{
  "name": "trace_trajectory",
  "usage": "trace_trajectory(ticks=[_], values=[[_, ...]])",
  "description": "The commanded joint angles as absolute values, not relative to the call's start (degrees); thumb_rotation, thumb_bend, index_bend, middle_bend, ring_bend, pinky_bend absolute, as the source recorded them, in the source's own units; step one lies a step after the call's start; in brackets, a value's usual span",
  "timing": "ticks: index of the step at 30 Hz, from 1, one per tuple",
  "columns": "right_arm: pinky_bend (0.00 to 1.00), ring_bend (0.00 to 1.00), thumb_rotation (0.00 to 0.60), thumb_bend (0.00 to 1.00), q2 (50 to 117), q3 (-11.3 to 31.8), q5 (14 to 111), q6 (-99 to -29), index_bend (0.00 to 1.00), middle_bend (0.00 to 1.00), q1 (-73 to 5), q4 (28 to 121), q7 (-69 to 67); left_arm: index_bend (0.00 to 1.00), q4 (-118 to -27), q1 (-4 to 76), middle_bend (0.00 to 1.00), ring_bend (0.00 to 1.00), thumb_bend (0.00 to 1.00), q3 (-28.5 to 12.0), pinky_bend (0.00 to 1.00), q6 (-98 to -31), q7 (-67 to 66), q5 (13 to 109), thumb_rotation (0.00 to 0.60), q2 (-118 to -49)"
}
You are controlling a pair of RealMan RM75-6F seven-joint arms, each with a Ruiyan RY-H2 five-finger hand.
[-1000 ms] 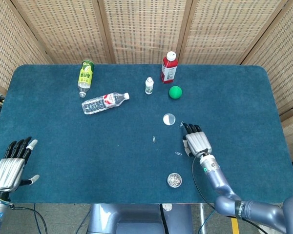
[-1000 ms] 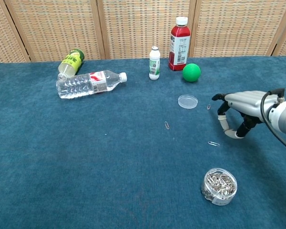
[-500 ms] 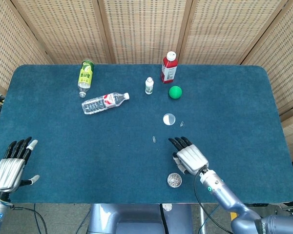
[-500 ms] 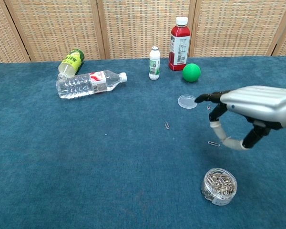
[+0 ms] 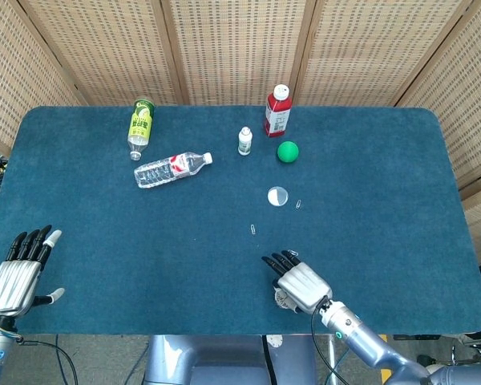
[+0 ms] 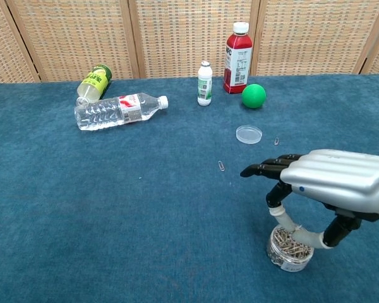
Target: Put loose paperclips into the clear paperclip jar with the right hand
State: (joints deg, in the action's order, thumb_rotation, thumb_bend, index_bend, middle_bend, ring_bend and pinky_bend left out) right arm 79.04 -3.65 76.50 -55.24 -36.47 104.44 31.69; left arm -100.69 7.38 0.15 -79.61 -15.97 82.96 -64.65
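My right hand (image 5: 298, 282) (image 6: 331, 184) hovers at the table's near edge over the clear paperclip jar (image 6: 290, 248), which is full of clips. Its thumb curves down to the jar's mouth and meets a bent finger there; the other fingers (image 6: 268, 168) point forward. Whether a clip sits in that pinch is too small to tell. In the head view the hand hides most of the jar (image 5: 281, 299). Three loose paperclips lie on the cloth: one (image 5: 253, 229) (image 6: 222, 166) mid-table, one (image 5: 298, 204) (image 6: 276, 141) beside the jar's clear lid (image 5: 277, 196) (image 6: 249, 134), one by my right hand's fingers. My left hand (image 5: 20, 273) rests open at the near left.
A green ball (image 6: 253, 96), a white-capped red bottle (image 6: 237, 58) and a small white bottle (image 6: 204, 83) stand at the back. A clear water bottle (image 6: 117, 110) and a green bottle (image 6: 95, 81) lie at the back left. The blue table's near edge (image 5: 224, 332) runs just below the jar.
My right hand has drawn back toward the near edge, from beside the lid to above the jar. The clip that lay under it still shows by the fingers in the head view. The left hand has not moved.
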Motion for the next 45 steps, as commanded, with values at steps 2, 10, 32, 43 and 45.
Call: trace_trajectory(ticks=[2, 10, 32, 43, 45], values=[[0.07, 0.0, 0.6, 0.54, 80.2, -3.8, 76.7, -55.0, 0.63, 0.02, -36.4, 104.1, 32.4, 0.0, -100.7, 7.4, 0.0, 0.0, 0.0, 0.1, 0.0, -79.6, -15.8, 82.9, 0.6, -64.6], [0.07, 0.0, 0.6, 0.54, 82.1, -3.0, 74.9, -54.5, 0.63, 0.02, -36.7, 102.0, 34.8, 0.0, -100.8, 7.4, 0.0, 0.0, 0.0, 0.3, 0.0, -79.6, -16.0, 83.1, 0.6, -64.7], [0.07, 0.0, 0.6, 0.21, 82.5, -2.3, 71.5, -54.0, 0.5, 0.02, -37.4, 101.3, 37.7, 0.0, -100.9, 7.4, 0.0, 0.0, 0.0, 0.2, 0.0, -79.6, -15.7, 83.2, 0.6, -64.5], [0.07, 0.0, 0.6, 0.21, 79.0, -1.0, 73.8, -57.4, 0.5, 0.02, -36.7, 106.6, 35.9, 0.0, -101.0, 7.2, 0.0, 0.0, 0.0, 0.2, 0.0, -80.1, -15.2, 83.5, 0.6, -64.1], [0.07, 0.0, 0.6, 0.21, 77.2, -0.6, 75.6, -59.4, 0.49, 0.02, -36.0, 108.2, 34.6, 0.0, -101.1, 7.1, 0.0, 0.0, 0.0, 0.1, 0.0, -80.3, -15.0, 83.5, 0.6, -64.0]])
